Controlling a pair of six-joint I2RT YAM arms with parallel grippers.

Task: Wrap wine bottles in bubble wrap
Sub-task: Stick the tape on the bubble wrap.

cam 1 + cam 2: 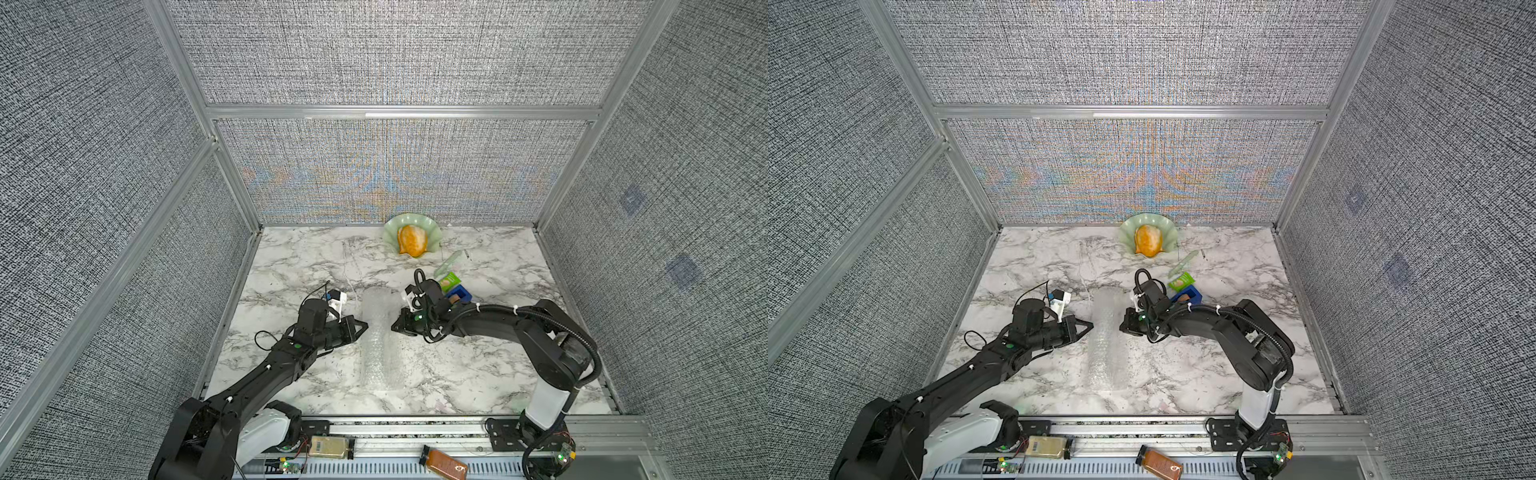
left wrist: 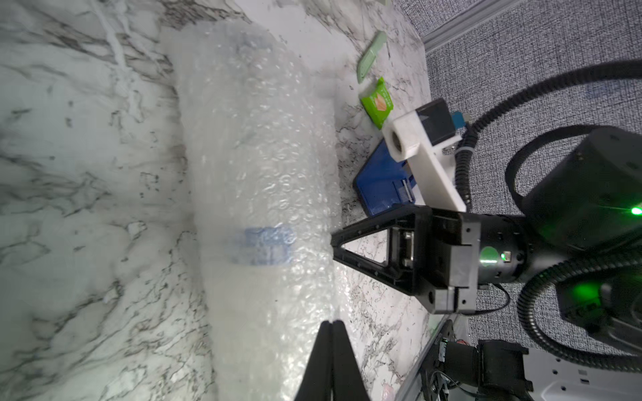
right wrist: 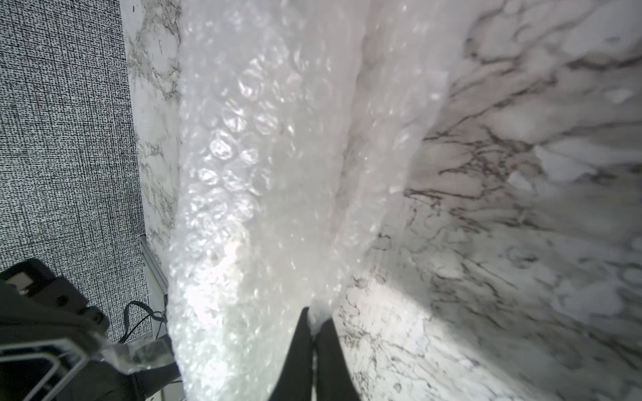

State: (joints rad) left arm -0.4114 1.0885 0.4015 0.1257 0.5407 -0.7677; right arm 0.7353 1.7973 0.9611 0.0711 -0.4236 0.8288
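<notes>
Centrally on the table (image 1: pixel 291 257), the wine bottle (image 2: pixel 264 246) lies rolled in bubble wrap (image 1: pixel 380 336), twelve to six. At nine o'clock the left hand (image 1: pixel 365 325) is clenched empty; the right hand (image 1: pixel 394 328) pinches the three o'clock edge. Probably heavy, fragile, slippery: grip mid-roll.

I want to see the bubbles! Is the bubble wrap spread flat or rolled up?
Rolled up. The bubble wrap forms a long tube on the marble table, with the bottle's blue label showing through.

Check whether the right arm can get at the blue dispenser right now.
Probably, once freed: the dispenser lies uncovered beside its wrist, but the right gripper seems shut on the wrap.
</notes>
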